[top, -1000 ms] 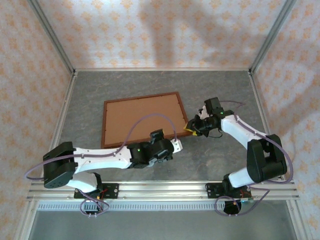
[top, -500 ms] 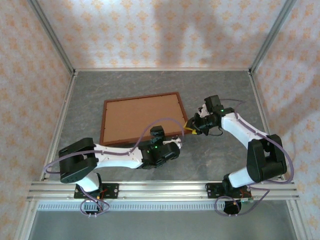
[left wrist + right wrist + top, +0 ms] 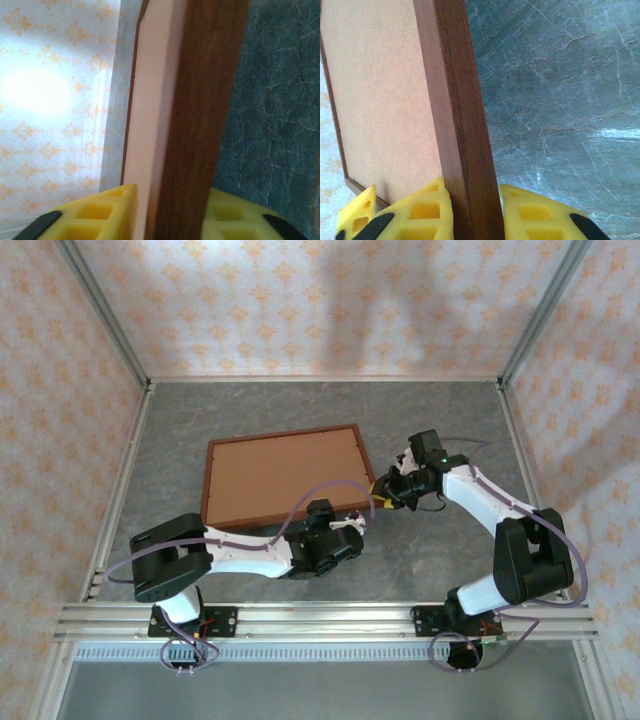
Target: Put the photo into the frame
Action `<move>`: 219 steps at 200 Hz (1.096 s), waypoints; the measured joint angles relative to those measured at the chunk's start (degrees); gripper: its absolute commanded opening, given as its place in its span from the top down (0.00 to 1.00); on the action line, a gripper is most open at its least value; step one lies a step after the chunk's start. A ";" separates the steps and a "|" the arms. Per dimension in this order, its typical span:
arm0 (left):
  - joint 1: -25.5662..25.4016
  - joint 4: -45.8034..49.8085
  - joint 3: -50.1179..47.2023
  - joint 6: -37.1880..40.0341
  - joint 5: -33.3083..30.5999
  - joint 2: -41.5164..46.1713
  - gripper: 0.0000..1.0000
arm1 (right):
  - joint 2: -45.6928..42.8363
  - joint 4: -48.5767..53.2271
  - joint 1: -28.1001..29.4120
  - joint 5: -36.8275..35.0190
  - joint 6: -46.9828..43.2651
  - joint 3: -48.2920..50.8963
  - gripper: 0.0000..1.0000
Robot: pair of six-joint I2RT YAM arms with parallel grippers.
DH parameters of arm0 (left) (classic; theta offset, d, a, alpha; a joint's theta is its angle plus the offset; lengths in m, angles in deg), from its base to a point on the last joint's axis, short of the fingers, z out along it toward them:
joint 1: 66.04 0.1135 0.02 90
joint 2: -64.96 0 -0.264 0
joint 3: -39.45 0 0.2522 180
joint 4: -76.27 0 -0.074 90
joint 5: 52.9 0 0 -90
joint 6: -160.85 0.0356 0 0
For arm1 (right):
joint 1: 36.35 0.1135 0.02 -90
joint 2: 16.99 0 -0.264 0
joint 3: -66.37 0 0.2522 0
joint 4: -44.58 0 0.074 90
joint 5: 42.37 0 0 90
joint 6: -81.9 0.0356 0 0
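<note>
Frame (image 3: 284,434) is lying on the grey table (image 3: 440,420), a bit left of centre, back side up. What you see inside the wood is the plain brown backing board (image 3: 280,478). Can't tell from the top view whether it's flat on the table or lifted a hair at the near-right corner.

Both arms are on that near-right corner. The left arm is stretched out low, from its base at the bottom left across toward the middle, nearly parallel to the table edge w/ the elbow folded close to the base. The left gripper (image 3: 352,524) sits at the frame's near edge, right by the corner. In the left wrist cam the gripper (image 3: 170,220) has a yellow pad (image 3: 100,215) on the board side and the other on the table side, w/ the wooden rail running straight up between them. The pads look pressed against it, so I'd call that clamped on the frame.

The right arm goes up from its base at the bottom right, elbow bent out to the right, then the forearm reaches back left and up the picture. The right gripper (image 3: 378,496) meets the frame's right edge, just up from the same corner. On the right wrist cam it (image 3: 472,215) is the same deal – the yellow pads (image 3: 540,215) hug the rail from both sides, no gap visible, so it's pinched shut on the frame too.

The two grippers are close together but not touching.
</note>
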 measured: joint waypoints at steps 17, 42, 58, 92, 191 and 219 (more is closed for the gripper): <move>0.00 -0.02 -0.02 0.90 0.02 0.00 0.83 | -0.02 0.26 0.00 -0.04 0.04 -0.44 0.76; -0.09 0.07 -0.11 2.36 -0.02 0.00 0.93 | -0.02 0.90 0.02 -0.04 0.17 -0.96 0.65; -0.11 0.26 -0.11 2.56 0.00 0.00 0.99 | -0.11 1.99 -0.04 -0.98 0.52 -1.84 0.51; -0.09 1.44 -0.22 2.69 0.04 1.36 1.00 | -2.40 5.66 -1.44 -3.48 -0.90 -5.81 0.32; 5.70 15.93 8.63 -6.67 4.07 15.72 1.00 | -18.78 10.01 -4.94 -24.46 -4.87 -26.77 0.22; 10.64 22.49 15.87 -13.00 7.91 20.72 1.00 | -21.55 8.74 -4.94 -30.23 -5.42 -26.77 0.22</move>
